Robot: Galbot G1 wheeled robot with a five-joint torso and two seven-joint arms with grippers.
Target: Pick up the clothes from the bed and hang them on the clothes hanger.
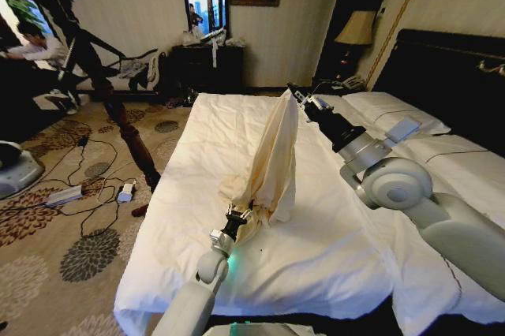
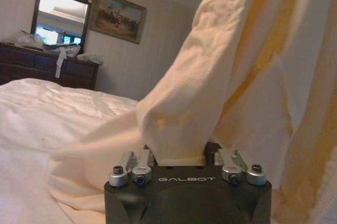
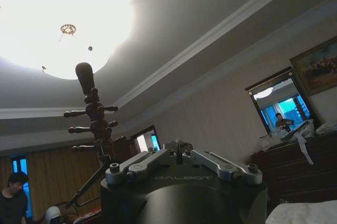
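A pale cream-yellow piece of clothes [image 1: 276,154] stands pulled up in a tall peak over the bed [image 1: 205,139], which has white sheets. My right gripper [image 1: 298,98] is shut on the peak, high above the middle of the bed. In the right wrist view this gripper [image 3: 178,146] points up at the ceiling with its fingers together. My left gripper [image 1: 239,214] is low near the bed's foot, closing on the bunched lower end of the clothes [image 2: 253,66]. The cloth runs down between the left gripper's [image 2: 181,155] fingers. The clothes hanger is out of view.
A dark wooden coat stand [image 1: 118,107] with pegs [image 3: 92,113] rises from the carpet left of the bed. Cables and a power strip [image 1: 63,194] lie on the floor there. Behind are a dresser with mirror [image 1: 207,64], white pillows [image 1: 394,111] and a black headboard [image 1: 442,76].
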